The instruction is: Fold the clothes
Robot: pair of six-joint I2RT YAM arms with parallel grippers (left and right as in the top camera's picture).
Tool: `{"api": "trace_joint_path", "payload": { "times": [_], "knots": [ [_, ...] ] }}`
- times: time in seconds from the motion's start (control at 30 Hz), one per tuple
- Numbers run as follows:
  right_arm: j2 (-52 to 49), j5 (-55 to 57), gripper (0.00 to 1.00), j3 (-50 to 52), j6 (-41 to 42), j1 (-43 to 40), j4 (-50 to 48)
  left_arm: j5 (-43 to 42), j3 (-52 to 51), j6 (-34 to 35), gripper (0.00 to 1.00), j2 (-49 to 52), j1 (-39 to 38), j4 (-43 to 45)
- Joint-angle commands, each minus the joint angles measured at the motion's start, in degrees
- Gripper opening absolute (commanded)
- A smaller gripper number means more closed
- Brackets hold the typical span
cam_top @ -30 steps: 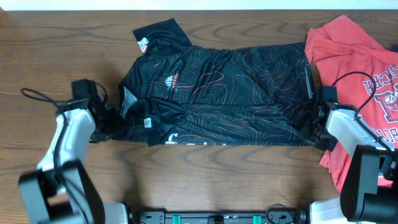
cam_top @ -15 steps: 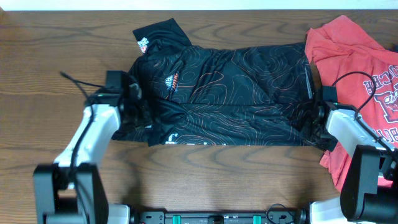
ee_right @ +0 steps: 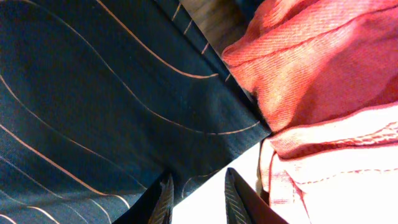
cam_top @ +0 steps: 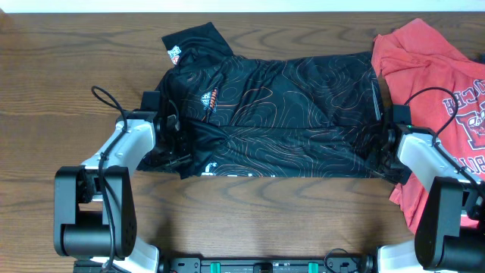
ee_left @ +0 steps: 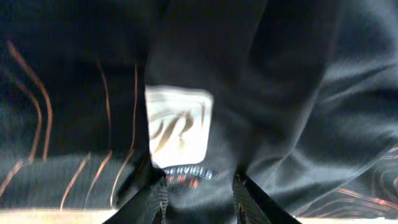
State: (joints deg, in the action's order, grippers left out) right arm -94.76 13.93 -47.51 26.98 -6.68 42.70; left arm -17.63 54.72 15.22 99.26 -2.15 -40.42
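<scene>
overhead: looks straight down on my arms, far.
left wrist: close behind my left claw (ee_left: 198, 193), facing black shirt (ee_left: 261, 93).
right wrist: same shirt, close.

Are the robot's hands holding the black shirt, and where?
Left gripper looks to pinch the black shirt at its sleeve end; right gripper seems to grip the hem corner beside the red T-shirt. Jaw contact is partly hidden.

dark wood-grain table (cam_top: 45, 83), pale strip along far edge (cam_top: 227, 5)
</scene>
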Motion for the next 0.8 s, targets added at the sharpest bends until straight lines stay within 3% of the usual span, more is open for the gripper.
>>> {"api": "trace_joint_path", "payload": {
  "times": [0.0, 0.47, 0.63, 0.77],
  "knots": [
    [-0.98, -0.85, 0.27, 1.55, 0.59, -0.44, -0.02, 0.74, -0.31, 0.13, 0.37, -0.15, 0.13, -2.14],
    [-0.98, -0.85, 0.27, 1.55, 0.59, -0.44, -0.26, 0.74, -0.11, 0.13, 0.37, -0.79, 0.17, -1.95],
    [-0.98, -0.85, 0.28, 1.55, 0.59, -0.44, -0.07, 0.74, -0.11, 0.13, 0.08, -0.79, 0.17, -1.92],
    [-0.98, -0.87, 0.27, 1.55, 0.59, -0.44, -0.04, 0.74, -0.11, 0.13, 0.06, -0.79, 0.17, -1.90]
  ]
}}
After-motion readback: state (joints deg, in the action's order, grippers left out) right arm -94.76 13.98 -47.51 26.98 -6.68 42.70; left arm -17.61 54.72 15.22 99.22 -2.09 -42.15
